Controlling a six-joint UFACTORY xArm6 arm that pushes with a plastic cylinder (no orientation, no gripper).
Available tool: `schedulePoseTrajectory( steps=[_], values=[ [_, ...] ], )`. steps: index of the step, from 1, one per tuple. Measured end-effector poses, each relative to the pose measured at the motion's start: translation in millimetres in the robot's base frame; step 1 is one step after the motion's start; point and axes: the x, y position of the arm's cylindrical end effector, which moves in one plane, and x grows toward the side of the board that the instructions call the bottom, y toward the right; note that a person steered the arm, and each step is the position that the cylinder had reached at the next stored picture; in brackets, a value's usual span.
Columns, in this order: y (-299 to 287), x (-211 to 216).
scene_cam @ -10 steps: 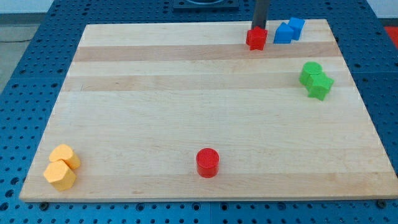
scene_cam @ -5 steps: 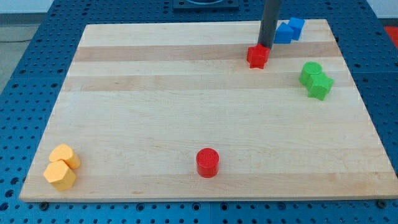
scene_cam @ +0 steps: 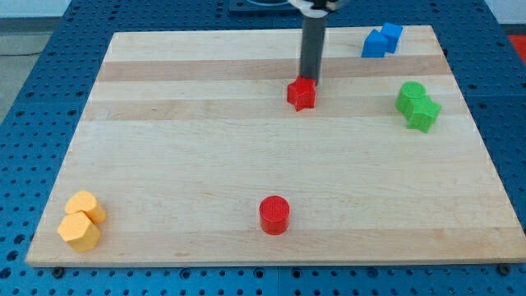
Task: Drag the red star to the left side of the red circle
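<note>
The red star [scene_cam: 302, 94] lies on the wooden board, above the board's middle and a little to the view's right. My tip [scene_cam: 309, 79] touches the star's upper right side, with the dark rod rising from it toward the view's top. The red circle [scene_cam: 274, 215] stands near the board's bottom edge, well below the star and slightly to its left.
Two blue blocks [scene_cam: 382, 39] sit together at the board's top right. Two green blocks [scene_cam: 417, 106] sit at the right edge. Two orange blocks [scene_cam: 82, 219] sit at the bottom left corner. The board [scene_cam: 164, 148] lies on a blue perforated table.
My tip and the red star have moved down and to the view's left, away from the blue blocks. The other blocks have not moved.
</note>
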Motion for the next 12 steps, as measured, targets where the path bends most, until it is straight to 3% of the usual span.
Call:
schedulePoseTrajectory(
  steps=[5,8,12],
  values=[
    [-17.7,61.7],
    [4.3,72.6],
    [-34.4,132.5]
  ],
)
